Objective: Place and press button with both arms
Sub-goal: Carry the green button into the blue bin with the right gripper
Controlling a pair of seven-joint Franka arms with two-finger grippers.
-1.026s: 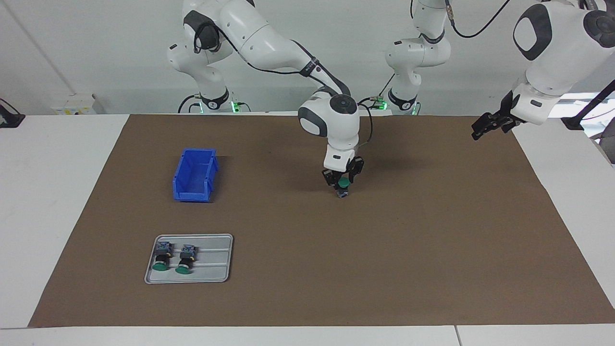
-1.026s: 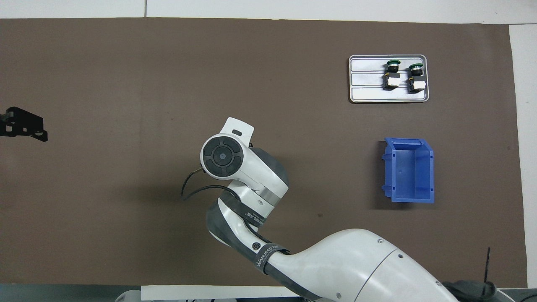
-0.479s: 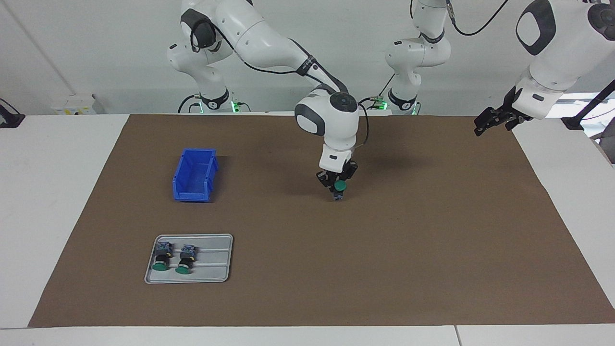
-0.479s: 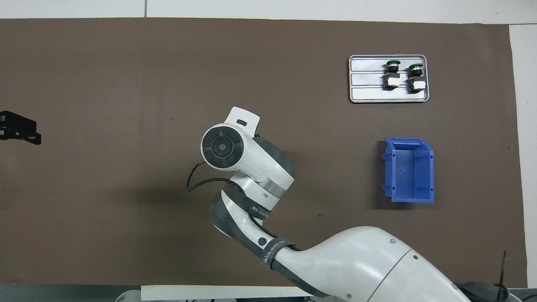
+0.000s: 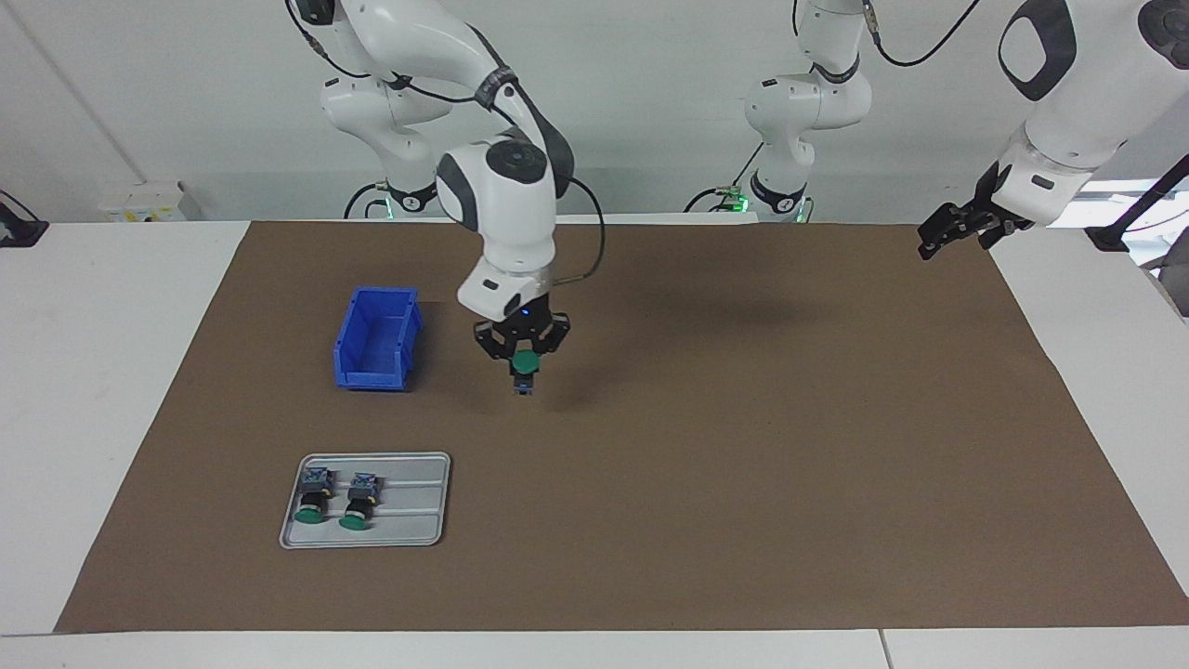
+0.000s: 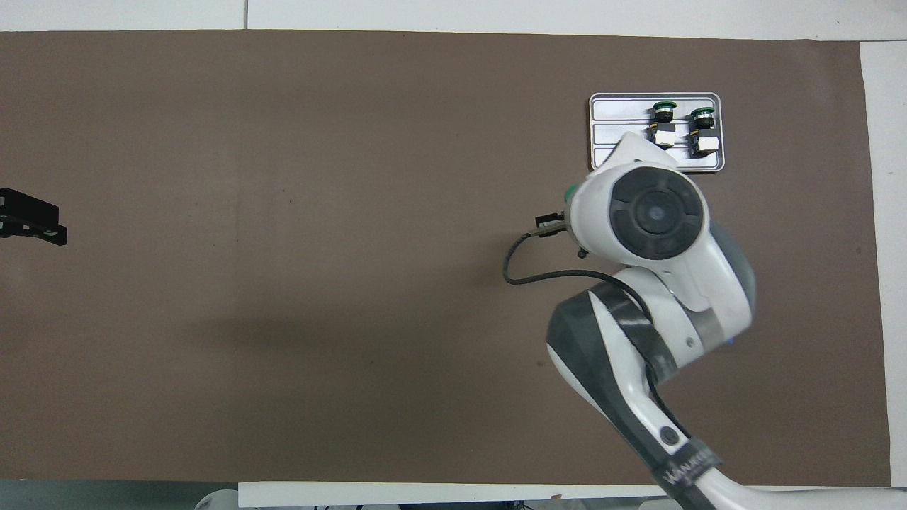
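My right gripper point(image 5: 522, 353) is shut on a button point(image 5: 526, 364) with a green cap and a blue-grey body. It holds the button over the brown mat point(image 5: 743, 446), beside the blue bin point(image 5: 376, 336). In the overhead view the right arm's wrist point(image 6: 655, 212) hides the gripper and the bin, and only a sliver of the green cap point(image 6: 569, 193) shows. Two more buttons point(image 5: 313, 492) point(image 5: 358, 499) lie on a grey tray point(image 5: 418, 520); they also show in the overhead view point(image 6: 662, 127) point(image 6: 703, 134). My left gripper point(image 5: 940, 237) waits in the air over the mat's edge at the left arm's end.
The grey tray point(image 6: 616, 142) lies farther from the robots than the blue bin, at the right arm's end. White table point(image 5: 111, 372) surrounds the mat.
My right arm has swung with the button from over the middle of the mat toward the right arm's end, to beside the blue bin. The left gripper has barely moved.
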